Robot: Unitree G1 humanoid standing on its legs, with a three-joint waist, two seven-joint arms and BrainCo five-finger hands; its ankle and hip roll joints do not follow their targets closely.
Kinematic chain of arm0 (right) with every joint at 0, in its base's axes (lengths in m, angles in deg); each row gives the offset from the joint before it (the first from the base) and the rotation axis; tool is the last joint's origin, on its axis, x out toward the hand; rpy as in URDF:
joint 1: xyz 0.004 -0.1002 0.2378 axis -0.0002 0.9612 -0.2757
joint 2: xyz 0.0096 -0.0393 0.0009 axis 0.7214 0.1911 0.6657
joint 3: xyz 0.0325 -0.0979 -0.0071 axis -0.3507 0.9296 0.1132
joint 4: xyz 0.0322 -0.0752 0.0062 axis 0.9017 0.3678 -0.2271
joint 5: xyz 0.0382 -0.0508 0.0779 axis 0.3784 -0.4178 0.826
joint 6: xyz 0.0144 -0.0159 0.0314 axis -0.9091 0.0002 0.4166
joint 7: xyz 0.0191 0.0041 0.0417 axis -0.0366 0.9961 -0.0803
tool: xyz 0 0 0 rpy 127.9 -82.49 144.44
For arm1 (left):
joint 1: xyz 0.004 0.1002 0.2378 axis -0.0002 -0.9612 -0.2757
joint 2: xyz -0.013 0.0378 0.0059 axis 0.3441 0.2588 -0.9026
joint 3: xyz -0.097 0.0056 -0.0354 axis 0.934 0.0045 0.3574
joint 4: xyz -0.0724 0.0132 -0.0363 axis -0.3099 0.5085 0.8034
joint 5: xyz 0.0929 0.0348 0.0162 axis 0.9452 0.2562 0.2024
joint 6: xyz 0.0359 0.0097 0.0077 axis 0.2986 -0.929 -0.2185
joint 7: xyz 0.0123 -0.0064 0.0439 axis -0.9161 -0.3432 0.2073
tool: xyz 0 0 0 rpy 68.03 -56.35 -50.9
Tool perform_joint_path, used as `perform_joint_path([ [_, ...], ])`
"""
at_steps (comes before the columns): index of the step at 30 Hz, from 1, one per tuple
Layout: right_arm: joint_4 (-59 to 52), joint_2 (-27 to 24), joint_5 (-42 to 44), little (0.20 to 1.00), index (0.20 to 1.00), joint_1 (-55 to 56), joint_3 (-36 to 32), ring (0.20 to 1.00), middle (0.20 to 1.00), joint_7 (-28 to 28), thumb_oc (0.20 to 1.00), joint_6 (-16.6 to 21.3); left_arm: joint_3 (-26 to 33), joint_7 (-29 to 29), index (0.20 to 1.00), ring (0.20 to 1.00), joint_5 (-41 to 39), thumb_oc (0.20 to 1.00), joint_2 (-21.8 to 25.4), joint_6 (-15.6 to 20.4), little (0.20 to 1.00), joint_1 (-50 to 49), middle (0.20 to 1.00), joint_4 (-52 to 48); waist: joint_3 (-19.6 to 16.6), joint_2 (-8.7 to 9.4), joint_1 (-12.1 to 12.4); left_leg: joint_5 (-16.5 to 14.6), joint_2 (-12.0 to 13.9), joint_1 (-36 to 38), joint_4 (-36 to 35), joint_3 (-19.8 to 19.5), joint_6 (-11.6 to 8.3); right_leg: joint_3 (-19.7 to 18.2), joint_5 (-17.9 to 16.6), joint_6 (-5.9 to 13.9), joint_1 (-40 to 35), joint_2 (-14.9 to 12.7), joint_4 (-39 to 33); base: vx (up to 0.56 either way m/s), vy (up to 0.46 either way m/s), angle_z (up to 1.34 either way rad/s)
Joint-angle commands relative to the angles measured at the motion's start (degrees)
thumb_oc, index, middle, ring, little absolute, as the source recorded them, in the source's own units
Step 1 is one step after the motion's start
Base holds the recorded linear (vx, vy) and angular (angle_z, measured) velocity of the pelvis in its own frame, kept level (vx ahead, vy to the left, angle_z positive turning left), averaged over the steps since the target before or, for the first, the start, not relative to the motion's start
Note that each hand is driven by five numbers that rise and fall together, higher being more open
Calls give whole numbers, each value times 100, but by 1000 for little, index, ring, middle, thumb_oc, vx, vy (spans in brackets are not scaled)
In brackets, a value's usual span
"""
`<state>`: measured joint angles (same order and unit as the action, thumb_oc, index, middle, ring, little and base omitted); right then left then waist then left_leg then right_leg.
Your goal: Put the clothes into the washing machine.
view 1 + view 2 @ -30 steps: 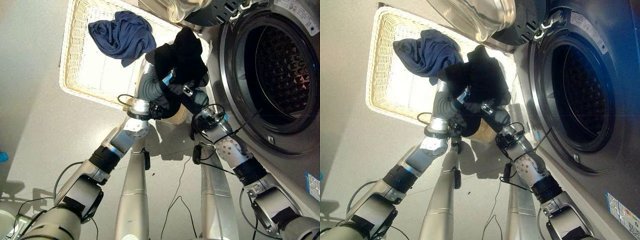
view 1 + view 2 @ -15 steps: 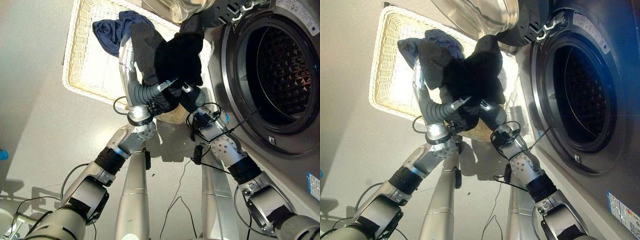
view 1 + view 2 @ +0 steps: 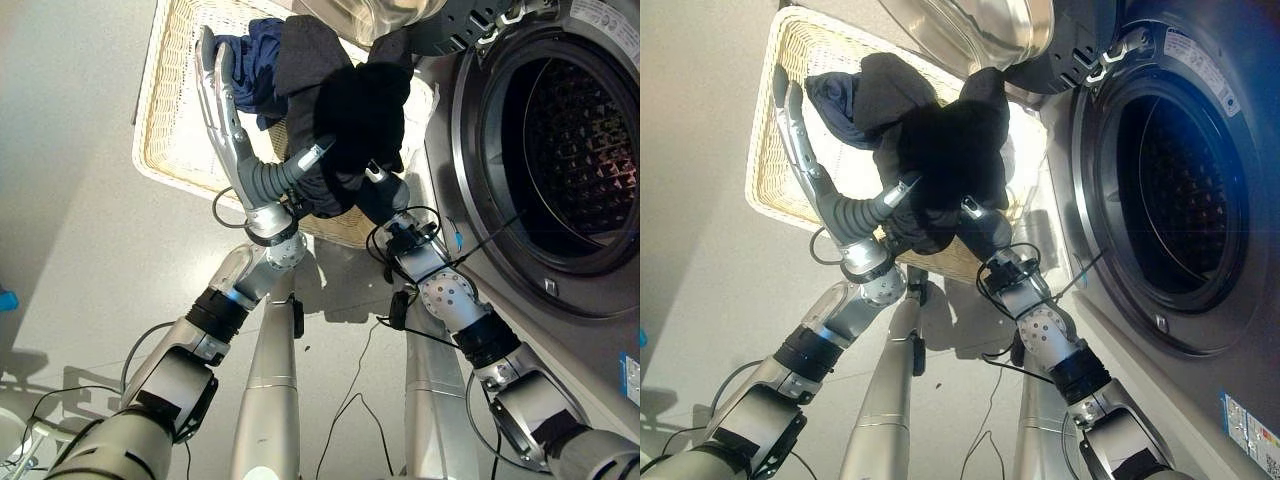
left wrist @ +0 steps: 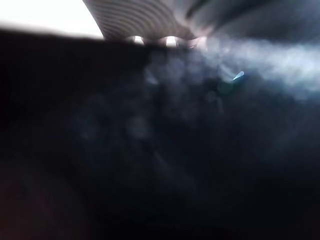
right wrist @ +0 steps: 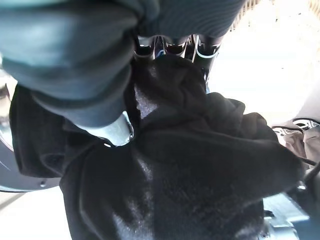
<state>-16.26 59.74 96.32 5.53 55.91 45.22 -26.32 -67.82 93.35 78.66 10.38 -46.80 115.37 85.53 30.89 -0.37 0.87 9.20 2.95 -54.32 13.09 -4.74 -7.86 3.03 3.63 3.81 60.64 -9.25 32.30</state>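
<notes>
Right now you've got the black garment (image 3: 355, 120) bunched up above the basket (image 3: 170, 150), just left of the washing machine (image 3: 560, 150) opening. Left hand (image 3: 222, 95) reaches far w/ fingers straight, thumb sticking out under the cloth, so it's open, not clamping. Right hand (image 5: 172, 47) is buried in the fabric; it's closed on the cloth. Blue garment (image 3: 250, 70) lies in the basket. Cloth is soft, light, floppy & will drape off, so I'd grab the thick middle bunch, not a loose edge.
</notes>
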Motion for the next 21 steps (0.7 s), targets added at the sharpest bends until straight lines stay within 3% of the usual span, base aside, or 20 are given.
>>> perform_joint_path([
  [1, -810, 358, 456, 200, 200, -51, -62, 200, 200, 678, 200, 211, 247, -208, 1000, 1000, -94, 1000, 118, 220, 1000, 262, 1000, 169, -110, 68, 8, -269, -357, -164, 544, -13, 368, 415, -1202, 359, -186, 58, -1071, 0, 0, 0],
  [8, -756, 215, 697, 200, 200, -107, -359, 200, 200, 1067, 200, 618, 225, -774, 1000, 1000, -405, 1000, 257, 481, 1000, 224, 1000, 351, -110, 60, 15, -296, -348, -176, 582, -2, 369, 424, -1184, 374, -185, 48, -1031, 0, 0, 0],
  [12, -453, 33, 898, 200, 200, -183, -673, 200, 200, 1180, 200, 1008, 274, -1045, 1000, 1000, -1107, 1000, 321, 818, 1000, 213, 1000, 682, -110, 58, -9, -321, -325, -189, 635, 23, 351, 401, -1172, 385, -182, 63, -992, 0, 0, 0],
  [21, 1167, -535, 1783, 200, 200, -326, -1211, 200, 200, 1158, 200, 1049, 277, -1037, 1000, 1000, -1861, 1000, 533, 767, 1000, 370, 1000, 2022, -110, 61, -79, -334, -245, -190, 653, 95, 302, 376, -1163, 396, -166, 88, -952, -1, 11, 0],
])
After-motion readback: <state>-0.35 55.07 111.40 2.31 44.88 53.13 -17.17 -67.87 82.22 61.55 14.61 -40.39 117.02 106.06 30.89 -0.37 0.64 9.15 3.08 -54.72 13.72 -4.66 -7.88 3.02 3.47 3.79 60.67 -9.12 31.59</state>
